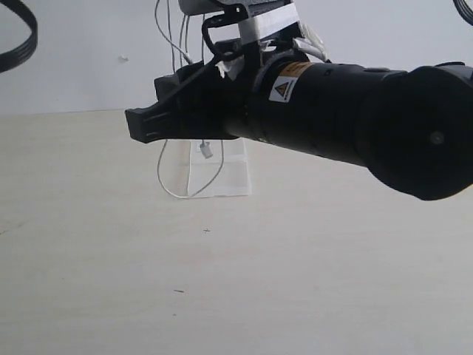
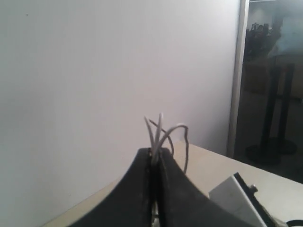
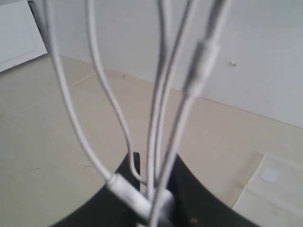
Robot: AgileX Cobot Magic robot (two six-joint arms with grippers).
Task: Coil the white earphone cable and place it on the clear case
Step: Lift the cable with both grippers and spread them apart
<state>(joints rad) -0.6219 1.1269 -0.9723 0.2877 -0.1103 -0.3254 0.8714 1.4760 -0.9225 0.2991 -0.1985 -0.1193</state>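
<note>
We see the white earphone cable point(image 1: 160, 177) as thin, pale strands bunched and held upright point(image 3: 201, 66), with one slack loop and a small white end drooping over the clear case point(image 1: 229, 177). The case lies flat on the table point(image 1: 332, 281), its white square label facing up.

Soft, even light with faint shadows on the pale counter point(image 1: 111, 281). Close-range blur on the black arm point(image 1: 355, 126) and the white earphone cable point(image 3: 163, 94); dim, hazy background patch in the left wrist view.
</note>
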